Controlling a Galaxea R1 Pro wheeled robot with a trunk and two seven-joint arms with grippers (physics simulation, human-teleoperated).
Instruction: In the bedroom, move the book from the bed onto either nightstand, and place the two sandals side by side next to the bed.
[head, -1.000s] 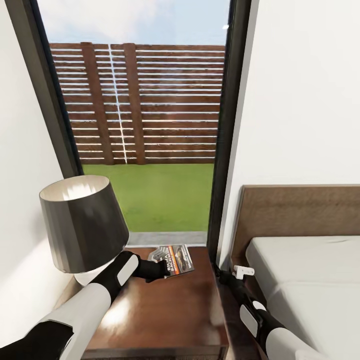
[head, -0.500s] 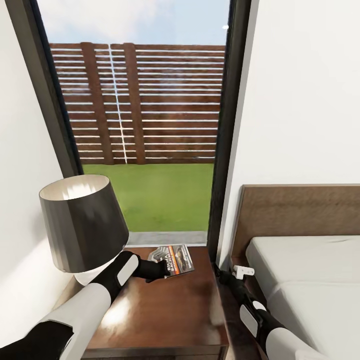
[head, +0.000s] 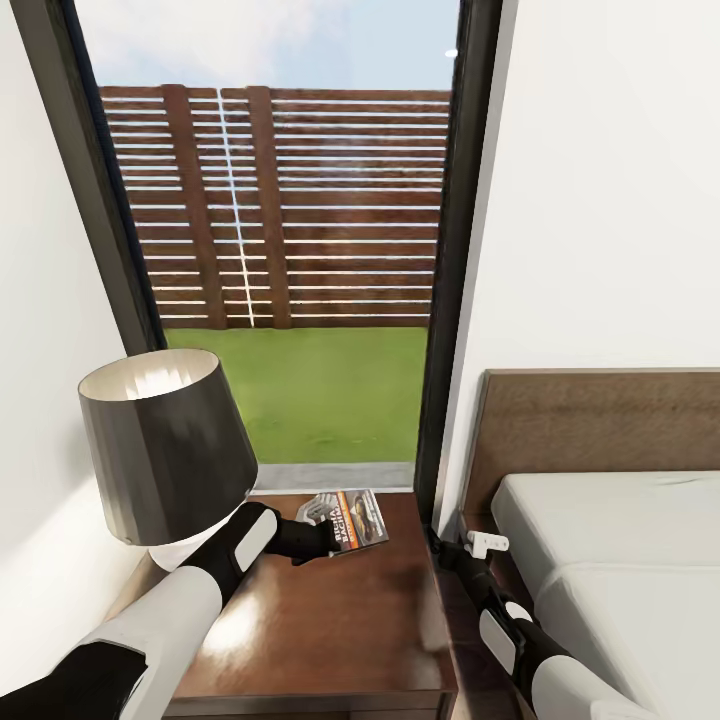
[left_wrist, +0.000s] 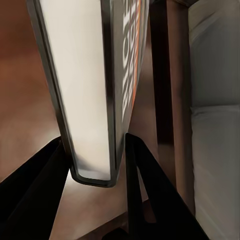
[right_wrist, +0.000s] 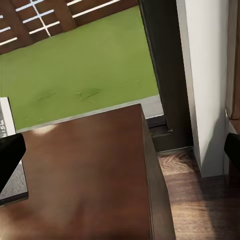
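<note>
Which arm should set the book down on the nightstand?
Left. Its pincer is shut on the book, held over the nightstand beside the lamp. The right arm sits between nightstand and bed.

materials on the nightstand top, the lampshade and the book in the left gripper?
Nightstand: looks like dark-brown wood, glossy varnish; grain and bright reflections on the top. Lampshade: matte dark grey outside, pale lining; fabric or card, can't tell. Book: paper, printed cover slightly shiny; white page block seen between the left gripper fingers.
</note>
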